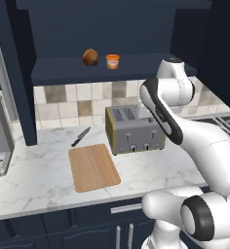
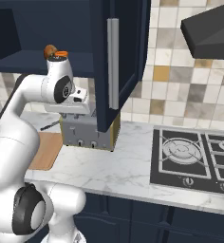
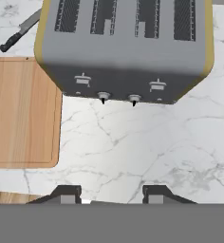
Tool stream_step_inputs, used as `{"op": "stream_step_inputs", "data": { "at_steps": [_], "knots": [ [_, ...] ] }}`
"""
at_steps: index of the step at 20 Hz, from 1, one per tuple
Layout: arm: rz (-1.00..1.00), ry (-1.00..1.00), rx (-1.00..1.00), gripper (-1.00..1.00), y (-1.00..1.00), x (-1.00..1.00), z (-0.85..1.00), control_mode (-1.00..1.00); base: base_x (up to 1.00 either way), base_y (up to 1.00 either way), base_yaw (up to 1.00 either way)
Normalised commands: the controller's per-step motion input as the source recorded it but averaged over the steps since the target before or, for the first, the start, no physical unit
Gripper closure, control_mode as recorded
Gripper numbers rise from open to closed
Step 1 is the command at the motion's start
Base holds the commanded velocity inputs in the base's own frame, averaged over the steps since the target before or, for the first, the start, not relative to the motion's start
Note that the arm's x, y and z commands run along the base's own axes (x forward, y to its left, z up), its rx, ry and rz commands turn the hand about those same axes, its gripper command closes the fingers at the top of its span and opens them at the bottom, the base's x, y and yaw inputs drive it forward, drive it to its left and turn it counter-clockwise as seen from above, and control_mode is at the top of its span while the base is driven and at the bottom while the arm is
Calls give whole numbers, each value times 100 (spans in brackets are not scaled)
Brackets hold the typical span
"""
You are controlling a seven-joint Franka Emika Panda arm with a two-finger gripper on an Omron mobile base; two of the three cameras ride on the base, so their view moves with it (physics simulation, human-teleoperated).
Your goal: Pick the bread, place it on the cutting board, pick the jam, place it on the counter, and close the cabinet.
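Lying at left center of the left base view, a dark knife is resting on the marble surface beside the cutting board; a grey toaster is standing to their right. Above, the mottled brown bread and orange jam are sitting in the open cabinet. The hand view is showing the gripper spread, empty, above the toaster's front.

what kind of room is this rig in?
A simulated home kitchen, by the look of it: marble counter with a toaster and cutting board, a gas hob under a hood, and navy wall cabinets.
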Motion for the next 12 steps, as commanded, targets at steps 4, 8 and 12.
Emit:
{"op": "stream_step_inputs", "data": {
  "at_steps": [4, 8, 12],
  "knots": [
    [1, 0, 0, -100, -2, 0, 0, -100, 0, 0, 0],
    [0, -3, 0, -100, 0, 0, 0, -100, 0, 0, 0],
    [0, -24, 0, -100, 0, -20, 0, -100, 0, 0, 0]
  ]
}}
